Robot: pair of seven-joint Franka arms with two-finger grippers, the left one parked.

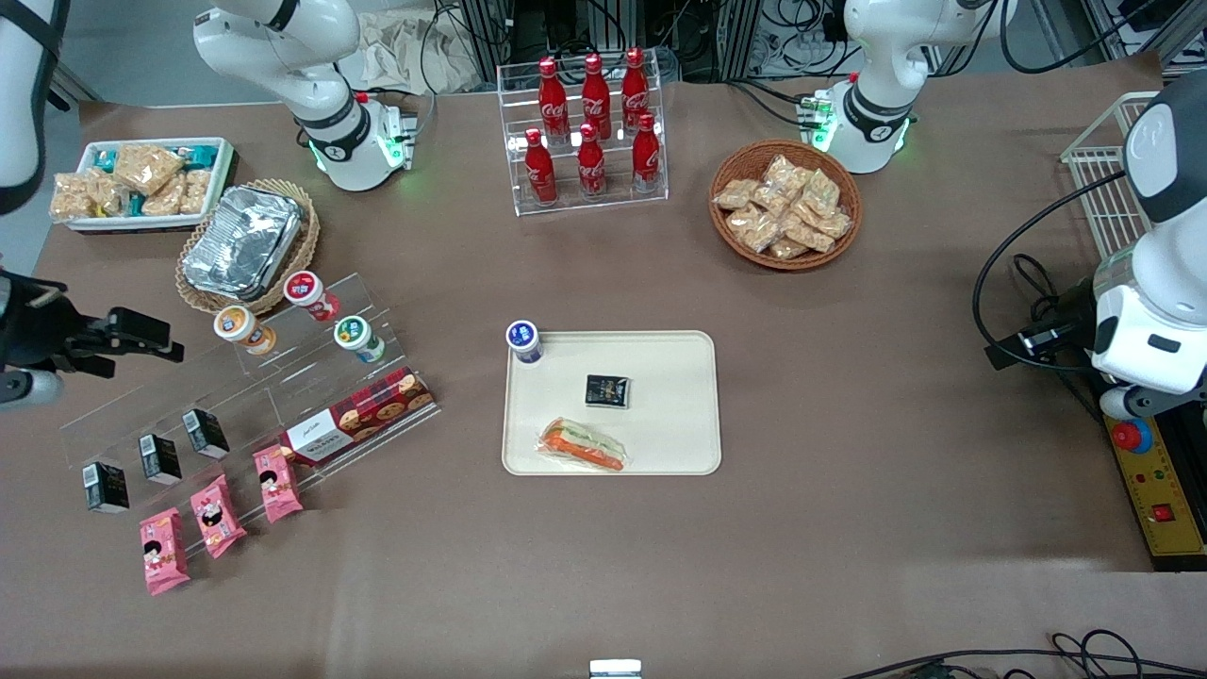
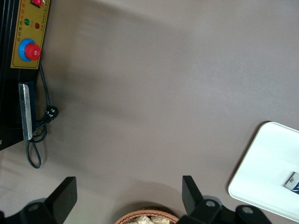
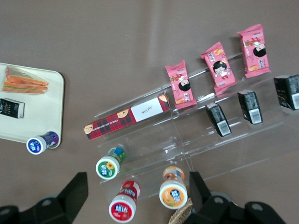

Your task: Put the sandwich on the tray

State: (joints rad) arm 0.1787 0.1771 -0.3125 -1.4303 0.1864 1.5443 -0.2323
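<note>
- Sandwich (image 1: 582, 445) lies flat on the tray (image 1: 679, 396), at the edge nearest the front camera; placement looks done.
- Your gripper (image 3: 135, 196) hangs empty, fingers apart, above the acrylic rack (image 1: 236, 396), well apart from the tray.

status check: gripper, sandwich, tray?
Gripper open, empty, hovering over the acrylic snack rack. Sandwich lies flat on the tray, nearer the front camera than the small black packet. Nothing obstructing.
</note>
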